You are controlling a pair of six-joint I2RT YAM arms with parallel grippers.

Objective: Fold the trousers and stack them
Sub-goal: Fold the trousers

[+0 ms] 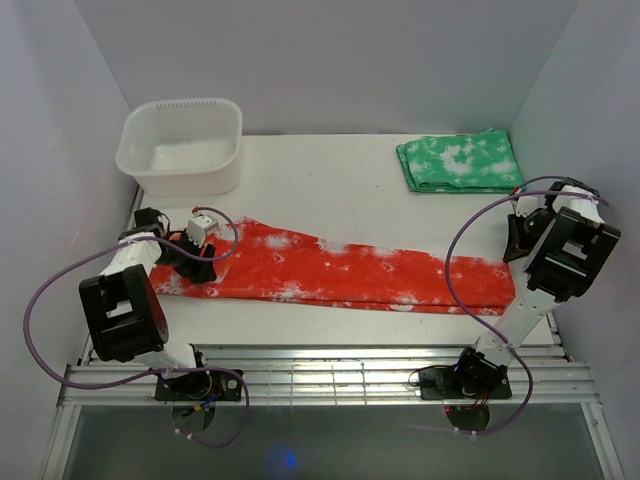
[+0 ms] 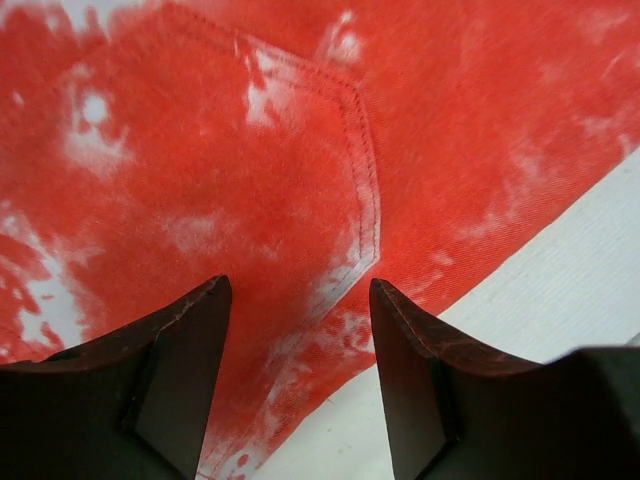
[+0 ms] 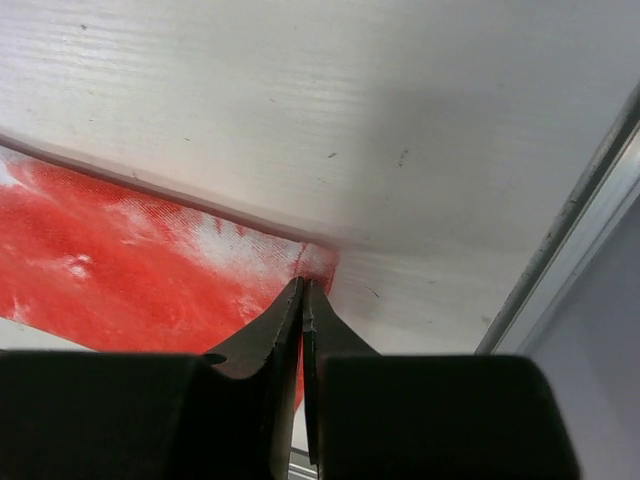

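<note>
Now the trousers (image 1: 340,272) lie flat in a long band across the worktop (image 1: 330,185), waist end on the left, leg ends on the right. Our left gripper (image 2: 297,290) hangs over the waist end with its jaws spread wide, a stitched pocket seam (image 2: 368,190) showing on the cloth between them. Our right gripper (image 3: 303,287) is closed, tips together at the corner of the leg hem; whether they nip any cloth we cannot tell. A white tub (image 1: 180,150) sits far left and a folded green cloth (image 1: 460,163) far right, both apart from the trousers.
</note>
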